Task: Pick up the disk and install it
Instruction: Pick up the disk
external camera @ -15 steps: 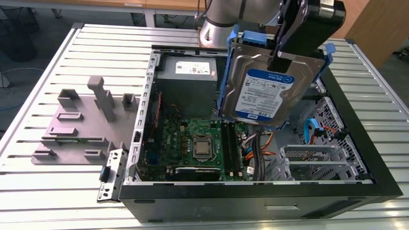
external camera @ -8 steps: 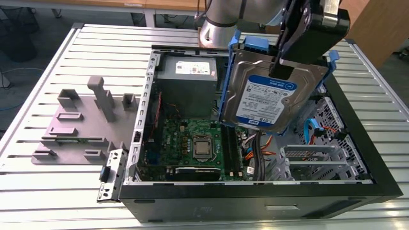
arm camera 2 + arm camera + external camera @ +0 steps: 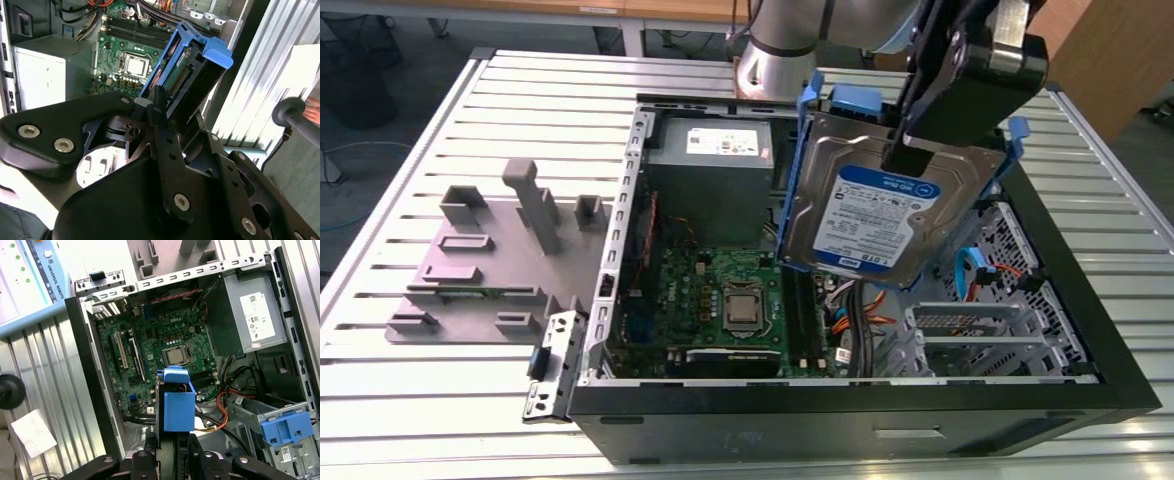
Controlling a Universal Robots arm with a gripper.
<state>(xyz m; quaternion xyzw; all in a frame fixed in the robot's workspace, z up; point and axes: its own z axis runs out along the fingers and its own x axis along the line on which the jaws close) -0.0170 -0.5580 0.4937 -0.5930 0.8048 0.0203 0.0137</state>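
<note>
Gripper: in the exterior view the gripper (image 3: 914, 155) is pinched on the upper part of the disk (image 3: 881, 215), with its black fingers pressed against it.
Disk: held in the air at a tilt, label side outward, above the open computer case (image 3: 854, 425) and toward the exterior view's right. Nothing but the gripper is touched by it.
Disk carrier: blue rails are fitted along its long edges, and a blue end tab (image 3: 178, 402) is seen in the first wrist view.
Case: laid on its side, uncovered, on a slatted metal table (image 3: 400, 380).
Inside the case: a green motherboard (image 3: 720, 290) is exposed, with a grey power-supply box (image 3: 710, 150) beside it.
Drive cage: in the first wrist view a bare blue bracket (image 3: 287, 430) is seated in it.
Beside the case: a grey fixture block (image 3: 480, 250) is set at the exterior view's left.
</note>
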